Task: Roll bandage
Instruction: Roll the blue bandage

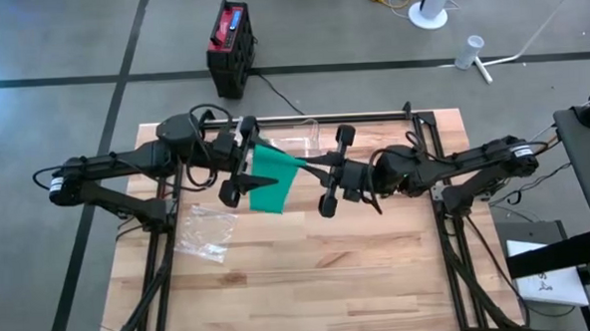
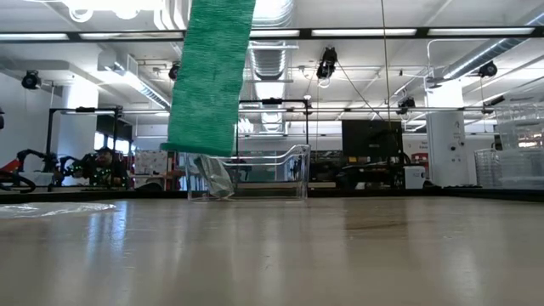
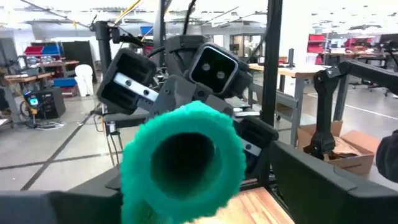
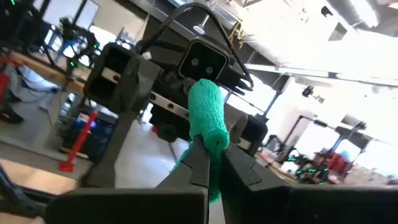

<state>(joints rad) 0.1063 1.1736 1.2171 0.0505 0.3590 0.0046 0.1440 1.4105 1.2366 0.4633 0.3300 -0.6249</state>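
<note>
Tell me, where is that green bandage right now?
In the high view, the bandage hangs above the table's far middle, between the left end effector and right end effector, which pinches it.

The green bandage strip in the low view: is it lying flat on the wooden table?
No, the green bandage strip hangs down from above, its lower end clear of the wooden table.

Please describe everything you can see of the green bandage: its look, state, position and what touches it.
The green crepe-textured fabric bandage is partly rolled: a hollow tube at one end, a flat strip hanging loose above the wooden table. It is held in the air between both arms. The right gripper is shut on the roll; the left gripper stands open around its other end.
</note>
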